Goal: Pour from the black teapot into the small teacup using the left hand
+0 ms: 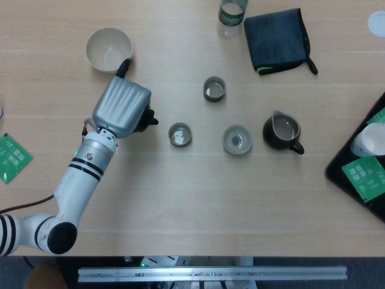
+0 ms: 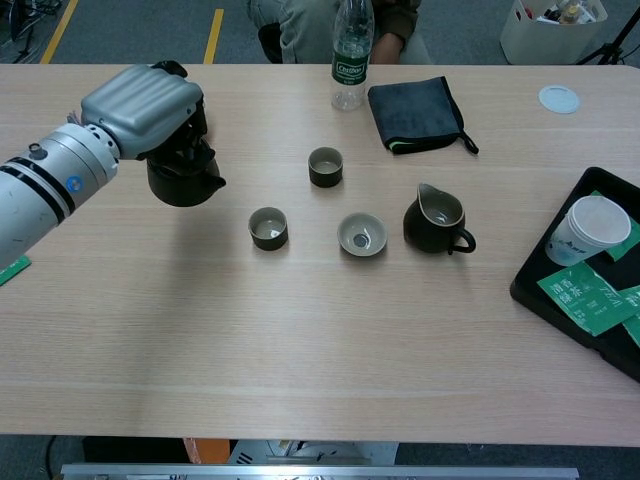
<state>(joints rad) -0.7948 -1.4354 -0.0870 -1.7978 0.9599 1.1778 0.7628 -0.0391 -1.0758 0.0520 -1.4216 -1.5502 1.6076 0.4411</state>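
Note:
My left hand [image 1: 122,108] grips the black teapot [image 2: 185,175] from above and holds it off the table. In the head view the hand hides most of the pot; only its spout [image 1: 150,119] shows, pointing right. The nearest small teacup [image 1: 180,135] is dark and stands just right of the spout, also seen as the dark teacup [image 2: 268,228] in the chest view. A second dark cup [image 1: 214,88] stands farther back, and a pale cup [image 1: 237,139] stands to the right. The pot looks about level. My right hand is in neither view.
A dark pitcher [image 1: 283,132] stands right of the cups. A cream bowl [image 1: 108,49] sits behind my left hand. A water bottle [image 2: 348,55] and a folded dark cloth [image 2: 415,113] lie at the back. A black tray [image 2: 575,295] with a paper cup [image 2: 590,228] occupies the right edge.

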